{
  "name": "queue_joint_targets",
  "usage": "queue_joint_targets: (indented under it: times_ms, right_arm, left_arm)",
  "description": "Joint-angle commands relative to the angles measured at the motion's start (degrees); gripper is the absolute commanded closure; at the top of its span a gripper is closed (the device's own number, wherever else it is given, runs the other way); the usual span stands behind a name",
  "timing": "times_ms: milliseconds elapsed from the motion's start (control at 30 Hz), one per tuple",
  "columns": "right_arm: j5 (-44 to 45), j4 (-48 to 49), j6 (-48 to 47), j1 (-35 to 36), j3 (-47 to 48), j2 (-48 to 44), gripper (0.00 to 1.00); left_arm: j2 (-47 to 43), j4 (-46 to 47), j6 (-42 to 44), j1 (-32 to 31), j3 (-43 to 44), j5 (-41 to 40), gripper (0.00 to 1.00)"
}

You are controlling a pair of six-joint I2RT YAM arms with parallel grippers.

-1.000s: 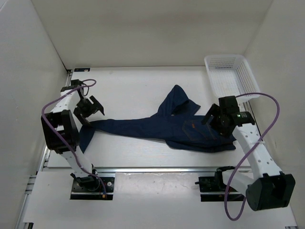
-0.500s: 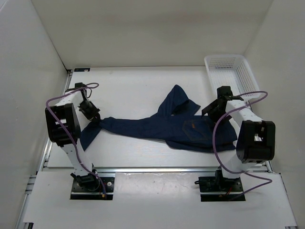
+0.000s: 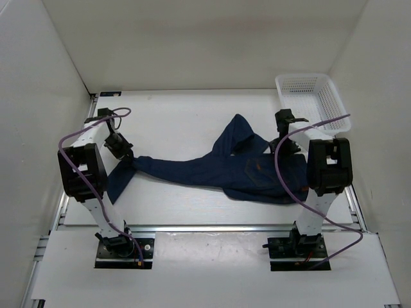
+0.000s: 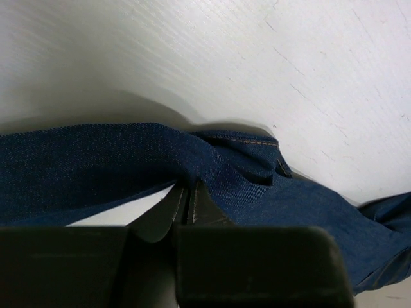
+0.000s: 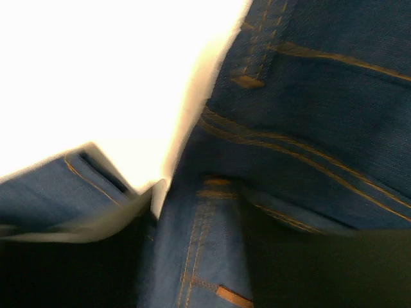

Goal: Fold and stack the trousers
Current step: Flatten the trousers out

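Trousers (image 4: 96, 173): dark navy denim cloth, matt, with a fine twill grain. Orange stitching on the seams under the right end effector (image 5: 192, 237) is slightly raised. Left end effector (image 4: 186, 205): black fingers, matt and smooth, plastic-looking. Counter (image 4: 257, 64) beyond it: white, matt, faint grain and small scratches. Basket (image 3: 334, 102) past the right end effector: white plastic lattice. Cables (image 3: 61, 146): smooth purple sheath.

Top view: lit brightly and evenly, with soft shadows hugging the trousers (image 3: 218, 170). Right wrist view: the table (image 5: 96, 64) left of the trousers is blown out to white and the gripper fingers are smeared by blur. Left wrist view: sharp, with a soft shadow above the trousers.
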Motion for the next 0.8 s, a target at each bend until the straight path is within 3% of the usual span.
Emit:
queue_joint_targets:
  times_ms: [0, 100, 133, 167, 300, 400, 500, 533, 600, 700, 767]
  right_arm:
    - [5.6, -4.8, 5.1, 1.0, 5.8, 4.0, 0.61]
    - [6.2, -4.8, 5.1, 1.5, 4.9, 3.5, 0.85]
    - [6.2, -4.8, 5.1, 1.5, 4.3, 2.9, 0.97]
    - [7.0, -4.8, 5.1, 1.5, 4.3, 1.4, 1.00]
    - [8.9, -4.8, 1.8, 1.5, 3.6, -4.6, 1.00]
    - [10.6, -4.3, -3.0, 1.5, 5.8, -10.4, 1.00]
    - [11.2, -4.3, -8.9, 0.9, 17.0, -13.0, 1.00]
    - [10.6, -4.3, -12.6, 0.9, 20.5, -14.0, 1.00]
    - [7.6, -4.3, -18.1, -0.4, 30.5, -15.7, 1.00]
    - [5.6, -4.9, -22.1, -0.4, 37.3, -18.5, 1.00]
    - [5.6, -5.4, -23.6, -0.4, 36.8, -23.7, 1.00]
  left_arm:
    - [-5.0, -1.4, 0.8, 1.9, 2.8, -0.3, 0.90]
    - [-5.8, -2.8, 1.3, 3.5, 4.9, -0.9, 0.90]
    - [-5.8, -3.4, 1.3, 3.5, 5.8, -1.4, 0.90]
    - [-5.8, -3.9, 1.9, 3.5, 6.7, -1.4, 0.90]
    - [-5.2, -6.1, 1.9, 3.5, 12.0, -3.3, 0.90]
    - [-1.3, -8.5, 1.9, 3.5, 21.2, -1.8, 0.90]
    - [5.8, -15.2, 1.9, 3.5, 40.5, 1.5, 0.90]
    - [7.5, -16.8, 1.4, 3.5, 52.4, 2.5, 0.90]
    - [10.7, -19.2, -0.1, 4.1, 63.4, 5.6, 0.90]
    - [3.5, -13.1, -2.7, 6.1, 61.6, 9.8, 0.90]
    - [0.6, -11.2, -3.4, 7.1, 57.4, 10.4, 0.90]
